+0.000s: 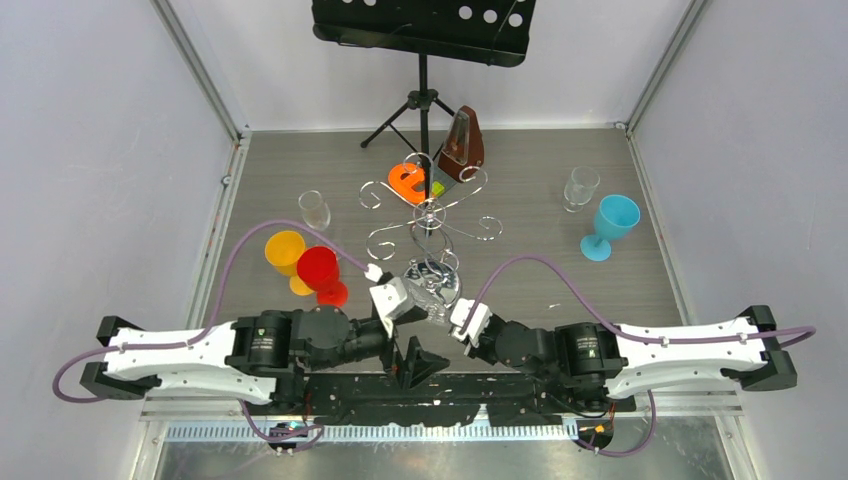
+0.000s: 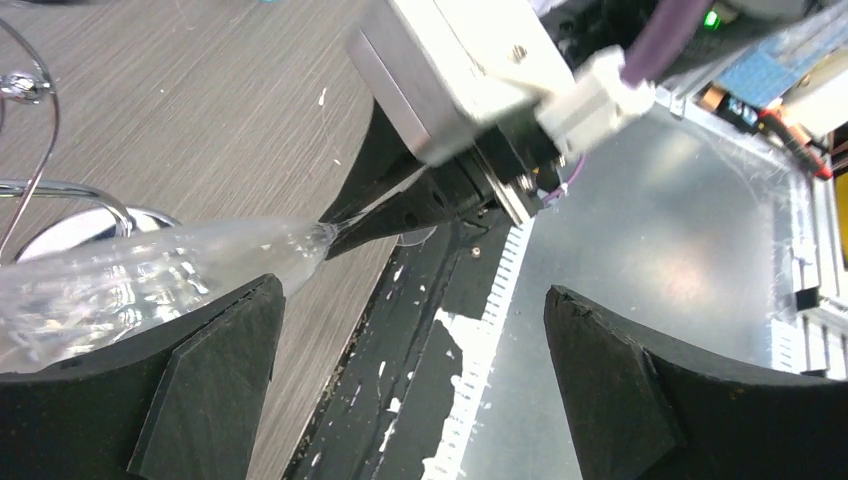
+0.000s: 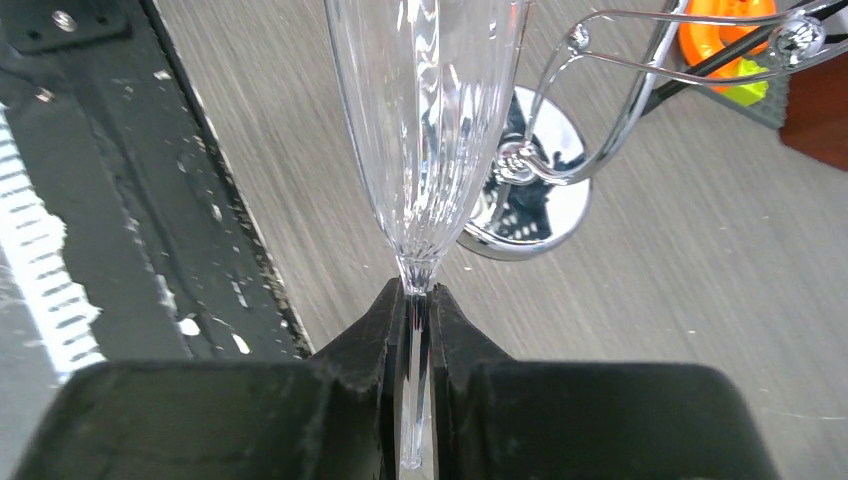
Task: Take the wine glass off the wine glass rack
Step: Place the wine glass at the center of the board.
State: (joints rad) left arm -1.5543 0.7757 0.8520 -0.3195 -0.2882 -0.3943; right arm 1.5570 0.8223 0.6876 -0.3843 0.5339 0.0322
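Stem of wine glass pinched in right gripper, bowl pointing far-left toward rack. Nearer its bowl, left gripper gapes, apparently empty.

Clear ribbed wine glass; chrome wine glass rack; grey woodgrain table.

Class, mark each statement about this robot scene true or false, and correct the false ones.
1. The right gripper has its jaws shut on the wine glass stem. True.
2. The left gripper has its jaws shut. False: they stand open.
3. The blue goblet hangs on the rack. False: it stands on the table, right of the rack.
4. A red goblet stands beside a yellow goblet. True.
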